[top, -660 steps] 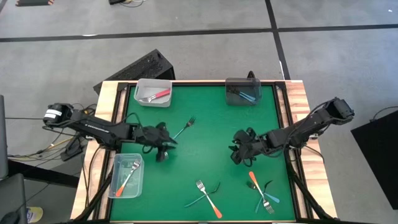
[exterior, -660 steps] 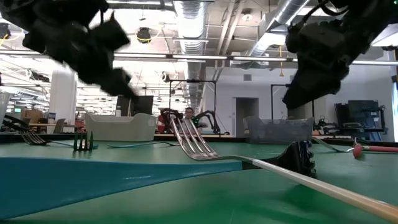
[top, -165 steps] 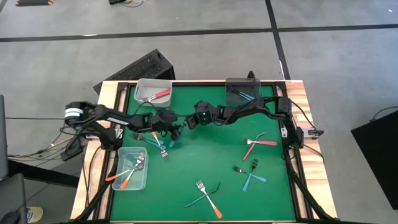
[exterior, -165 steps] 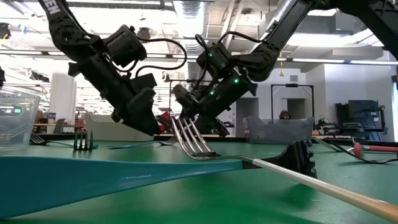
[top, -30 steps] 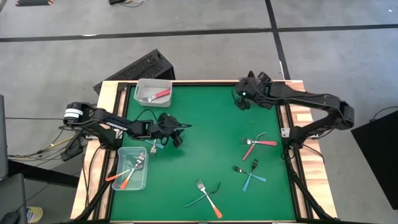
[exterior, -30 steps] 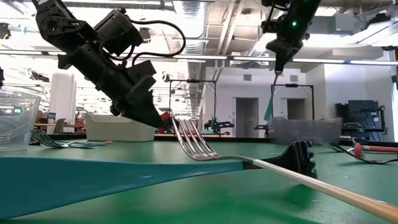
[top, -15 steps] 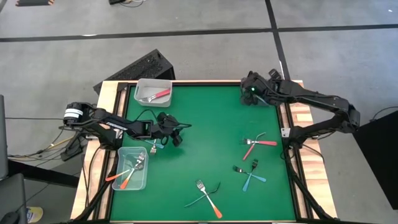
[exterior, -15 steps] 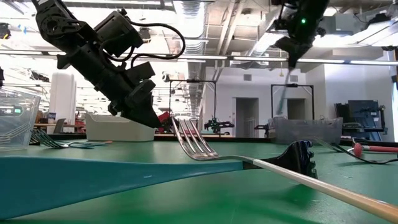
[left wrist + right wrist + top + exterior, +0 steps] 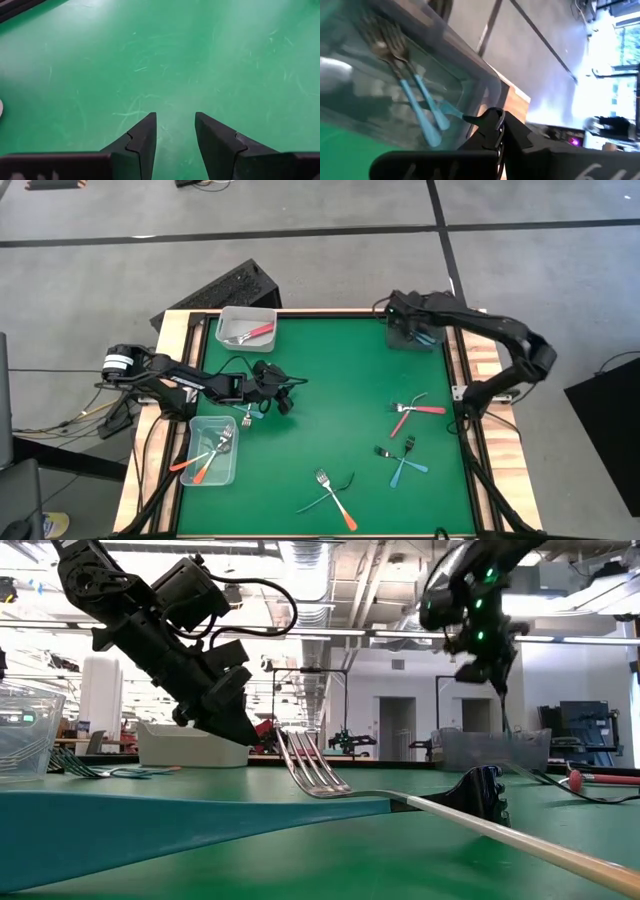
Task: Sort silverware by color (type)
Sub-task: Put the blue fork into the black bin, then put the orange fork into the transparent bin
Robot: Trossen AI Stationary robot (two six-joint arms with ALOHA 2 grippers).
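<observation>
Three bins hold sorted silverware: a white bin at the far left (image 9: 247,313) with a red-handled piece (image 9: 256,332); a dark grey bin at the far right (image 9: 395,340) with blue-handled forks (image 9: 415,107); a clear bin at the near left (image 9: 206,476) with orange-handled pieces (image 9: 203,466). Unsorted on the green worktop (image 9: 340,400): two crossed pieces beside the left claw (image 9: 244,419), a red-handled piece crossed with another at right (image 9: 412,409), a blue-handled pair below that (image 9: 404,465), and an orange-handled fork crossed with a teal one at the near edge (image 9: 333,498). Judged roughly half done. Right claw (image 9: 496,131): over the dark grey bin, fingers closed tight on the head end of a blue-handled piece that reaches in among the blue forks; that piece is judged not yet released. Left claw (image 9: 174,132): low over bare worktop at left-centre, fingers part-way apart, nothing between them; the nearest loose fork lies just beside it, outside its wrist view.
</observation>
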